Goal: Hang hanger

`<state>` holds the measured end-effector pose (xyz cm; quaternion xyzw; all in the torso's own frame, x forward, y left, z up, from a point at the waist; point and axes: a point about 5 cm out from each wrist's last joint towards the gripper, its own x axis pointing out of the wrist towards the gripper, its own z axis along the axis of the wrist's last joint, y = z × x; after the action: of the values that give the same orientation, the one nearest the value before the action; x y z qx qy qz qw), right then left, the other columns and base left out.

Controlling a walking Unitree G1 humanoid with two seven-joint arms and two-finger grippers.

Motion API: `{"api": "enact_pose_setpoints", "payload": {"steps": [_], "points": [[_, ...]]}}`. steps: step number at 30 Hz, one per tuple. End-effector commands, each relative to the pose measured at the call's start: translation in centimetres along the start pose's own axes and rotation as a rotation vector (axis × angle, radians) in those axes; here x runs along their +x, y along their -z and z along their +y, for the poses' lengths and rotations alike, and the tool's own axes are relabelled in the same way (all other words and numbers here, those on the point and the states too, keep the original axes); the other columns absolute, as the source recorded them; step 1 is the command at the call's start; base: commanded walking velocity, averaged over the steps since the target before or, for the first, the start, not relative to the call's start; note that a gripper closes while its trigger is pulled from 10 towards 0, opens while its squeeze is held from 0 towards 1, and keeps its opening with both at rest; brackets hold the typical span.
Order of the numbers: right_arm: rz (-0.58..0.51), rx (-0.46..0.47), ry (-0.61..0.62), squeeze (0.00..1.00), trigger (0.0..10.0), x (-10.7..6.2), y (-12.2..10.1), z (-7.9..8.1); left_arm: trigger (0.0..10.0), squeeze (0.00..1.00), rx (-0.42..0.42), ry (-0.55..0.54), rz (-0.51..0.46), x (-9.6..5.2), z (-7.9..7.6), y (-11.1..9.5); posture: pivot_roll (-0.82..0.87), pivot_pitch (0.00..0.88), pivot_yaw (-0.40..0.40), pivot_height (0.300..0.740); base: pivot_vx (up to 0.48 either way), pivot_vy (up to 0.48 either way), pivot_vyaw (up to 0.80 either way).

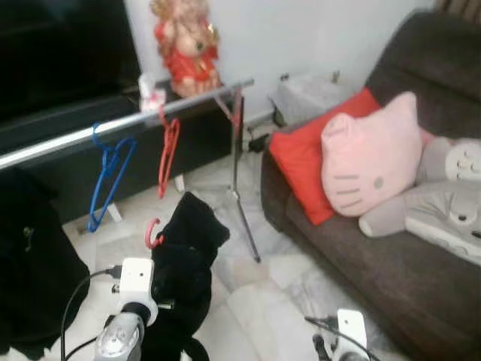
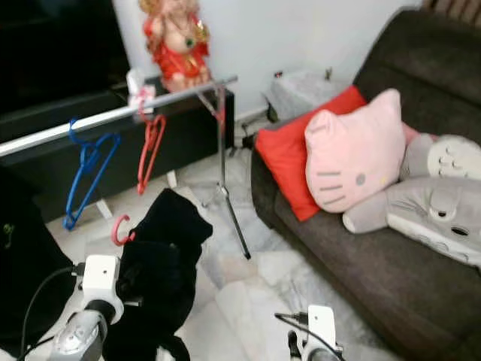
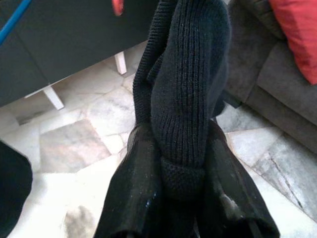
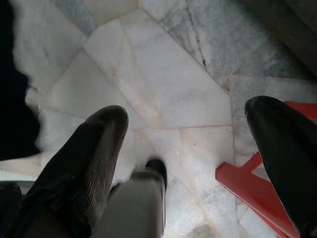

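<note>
Marble floor (image 1: 263,301) fronts a dark sofa (image 1: 376,278) and a metal clothes rail (image 1: 113,128), where a blue hanger (image 1: 105,177) and a red hanger (image 1: 168,154) hang. The left pincer (image 3: 181,148), raised below the rail, clamps a black knit garment (image 1: 188,263); only its hanger's red hook (image 1: 152,235) shows. The right pincer (image 4: 190,163) hangs low, fingers wide apart.

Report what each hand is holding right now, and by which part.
The left hand is shut on the black knit garment, pinching a fold of it; its red hanger hook sticks out. The right hand is open, holding nothing.
</note>
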<state>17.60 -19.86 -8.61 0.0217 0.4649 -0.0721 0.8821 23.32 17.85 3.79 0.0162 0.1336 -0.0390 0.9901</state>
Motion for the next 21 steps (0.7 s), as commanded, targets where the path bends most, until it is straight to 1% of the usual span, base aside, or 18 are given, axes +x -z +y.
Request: {"api": "enact_pose_setpoints", "payload": {"steps": [1,6,15,21], "points": [[0.006,0.016,0.01,0.0,10.0,-0.3,0.9,-1.0,10.0,0.0,0.011,0.039,-0.043,-0.1,-0.6,-0.7,-0.07,0.0,0.003,0.74,0.0,0.0,0.8],[0.009,0.012,0.014,0.0,10.0,-0.4,1.4,-1.5,10.0,0.0,0.007,0.051,-0.034,-0.1,-0.5,-0.5,-0.07,0.0,0.002,0.74,0.0,0.0,0.8],[0.016,0.008,0.006,0.0,10.0,-0.5,1.8,-1.7,10.0,0.0,0.019,0.045,-0.002,-0.4,-0.6,0.4,-0.07,0.0,0.001,0.74,0.0,0.0,0.8],[0.017,0.014,0.006,0.0,10.0,-0.5,1.8,-1.7,10.0,0.0,0.013,0.04,-0.002,-0.5,-0.6,0.5,-0.08,0.0,0.001,0.74,0.0,0.0,0.8]]}}
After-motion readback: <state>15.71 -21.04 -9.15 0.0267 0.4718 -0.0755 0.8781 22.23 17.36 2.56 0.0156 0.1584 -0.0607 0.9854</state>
